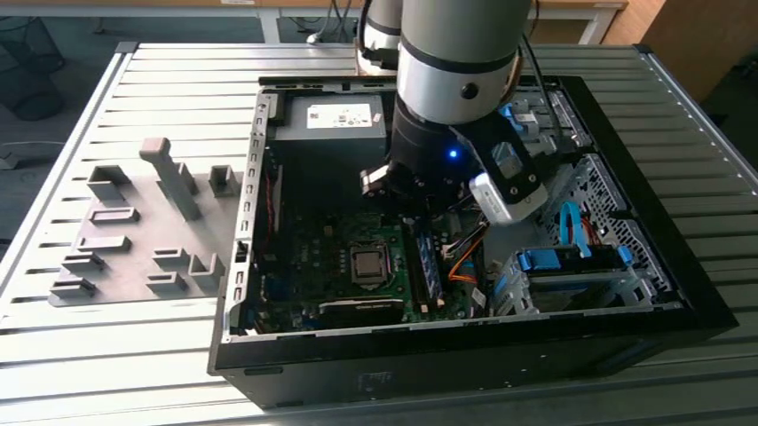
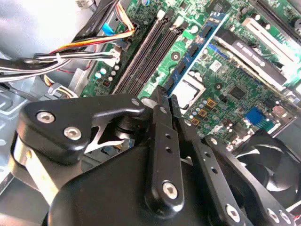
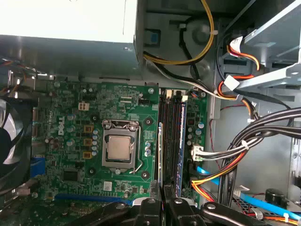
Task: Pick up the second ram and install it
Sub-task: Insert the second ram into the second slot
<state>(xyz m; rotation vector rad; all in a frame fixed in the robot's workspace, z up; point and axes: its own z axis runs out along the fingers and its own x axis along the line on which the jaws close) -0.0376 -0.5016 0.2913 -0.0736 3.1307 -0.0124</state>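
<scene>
Hidden: in both wrist views the hand's (image 2: 164, 98) own black linkage covers the spot where the fingertips meet the second ram (image 2: 196, 47). The stick's lower edge is also out of sight, so there is no telling whether it sits in a slot or rides just above one. In the exterior view the wrist of the arm (image 1: 456, 71) covers the hand and the stick's far end.

Hand: the fingers are drawn almost together. The blue stick's near end runs in between them, and it looks pinched at that end.

Pose: the arm drops near-vertical into the open computer case (image 1: 474, 368), which lies on the slatted desk (image 1: 119, 355). The wrist is low over the motherboard (image 3: 70, 141).

Position: the stick stands on edge at the side of the slot row nearest the CPU socket (image 3: 117, 148). It runs lengthwise beside the dark slots (image 2: 146, 54).

Views:
- The second wrist view gives the stick's face, with black chips.
- The first wrist view has it edge-on, as a thin pale line. It also shows a blue strip (image 3: 181, 141) further across the slots, unclear whether another stick, and a cable bundle (image 3: 244, 155).
- The exterior view shows grey fixture blocks (image 1: 130, 240) on the desk at the exterior view's left, well apart from the hand.
</scene>
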